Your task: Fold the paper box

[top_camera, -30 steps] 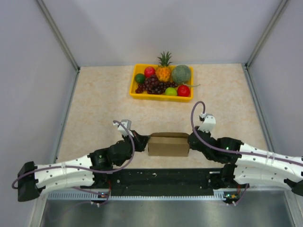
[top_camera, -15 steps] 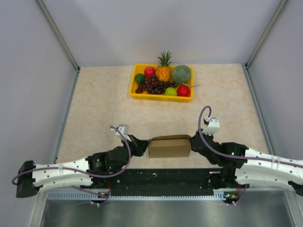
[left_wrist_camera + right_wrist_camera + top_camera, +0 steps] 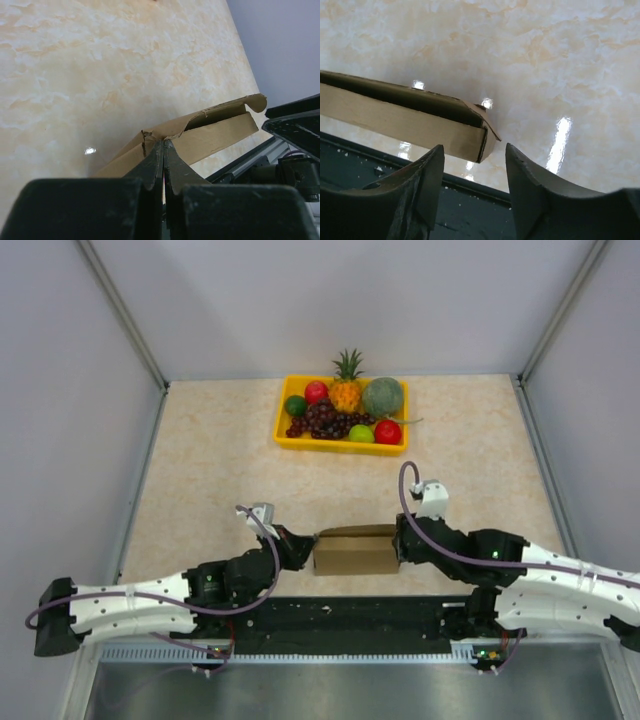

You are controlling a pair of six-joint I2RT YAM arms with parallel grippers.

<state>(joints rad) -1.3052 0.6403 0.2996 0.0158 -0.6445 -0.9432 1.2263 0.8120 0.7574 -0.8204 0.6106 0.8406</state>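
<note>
The paper box (image 3: 355, 550) is a small brown carton lying near the table's front edge, its lid slightly raised along the top. My left gripper (image 3: 304, 545) is shut, its tips pressed against the box's left end (image 3: 150, 145), where the cardboard is creased and a little torn. Nothing shows between its fingers (image 3: 156, 160). My right gripper (image 3: 401, 540) is open at the box's right end. In the right wrist view the box's corner (image 3: 482, 137) sits just ahead of the gap between the spread fingers (image 3: 432, 170), touching neither.
A yellow tray (image 3: 340, 447) of plastic fruit stands at the back centre. A black strip (image 3: 340, 615) runs along the near edge just in front of the box. Grey walls close the left, right and back sides.
My right gripper has gone from shut to open and has shifted slightly left against the box's end. Box and left gripper slid a little toward the near edge earlier, then stayed put.
</note>
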